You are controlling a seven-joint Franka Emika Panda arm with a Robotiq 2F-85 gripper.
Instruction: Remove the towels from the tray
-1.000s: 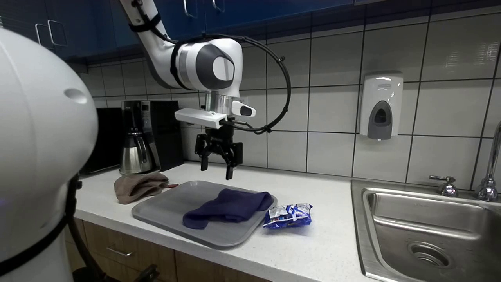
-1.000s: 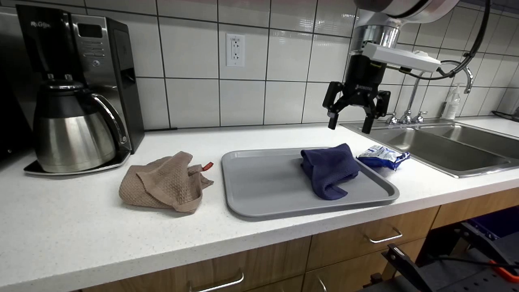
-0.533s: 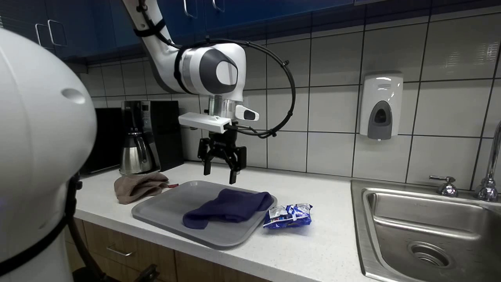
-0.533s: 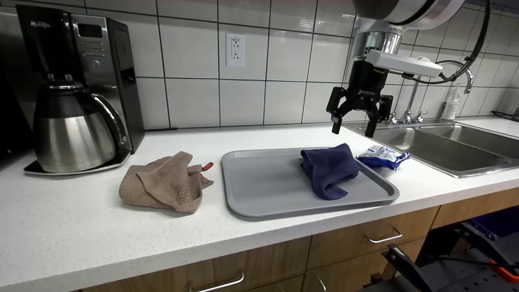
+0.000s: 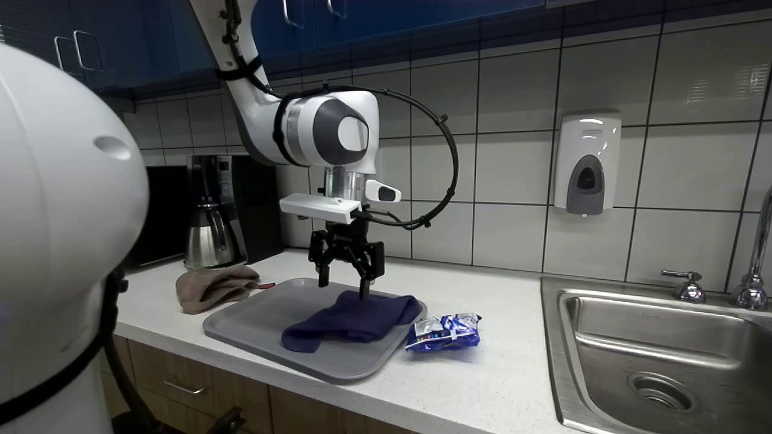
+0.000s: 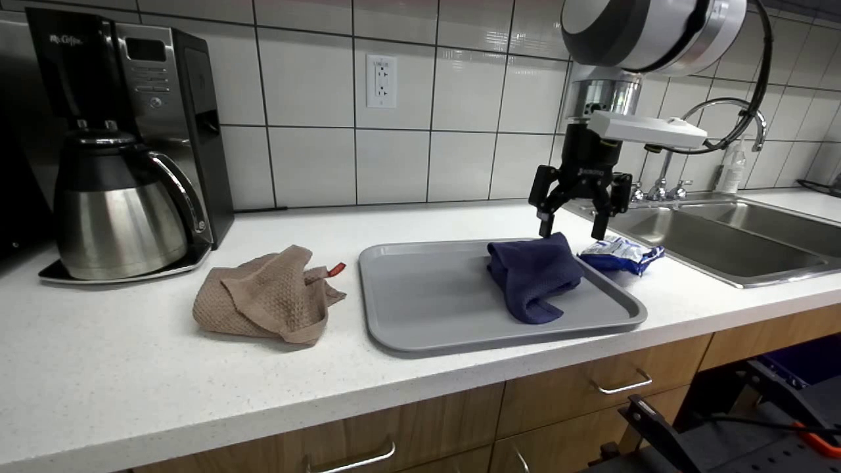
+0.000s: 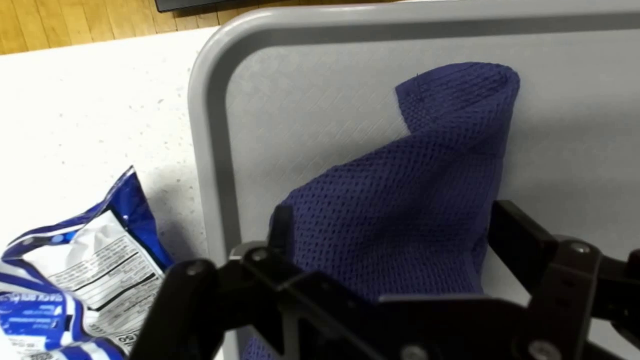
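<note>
A dark blue towel (image 5: 347, 319) lies crumpled on the grey tray (image 5: 259, 319). In an exterior view the towel (image 6: 535, 282) is on the tray's (image 6: 420, 299) sink-side half. A brown towel (image 6: 263, 302) lies on the counter beside the tray, and it also shows crumpled in an exterior view (image 5: 211, 289). My gripper (image 5: 344, 290) is open, pointing down above the blue towel. It also shows in an exterior view (image 6: 571, 235). In the wrist view the open fingers (image 7: 392, 209) stand wide either side of the blue towel (image 7: 425, 165), with nothing held. Whether they touch it I cannot tell.
A blue and white snack bag (image 5: 443, 333) lies on the counter beside the tray, near the sink (image 5: 552, 337). It also shows in the wrist view (image 7: 105, 280). A coffee maker (image 6: 125, 203) stands beyond the brown towel. A tiled wall (image 6: 394, 164) runs behind the counter.
My gripper has moved down toward the blue towel, with a slight sideways shift. Its fingers stay open. The towels, tray and bag have not moved.
</note>
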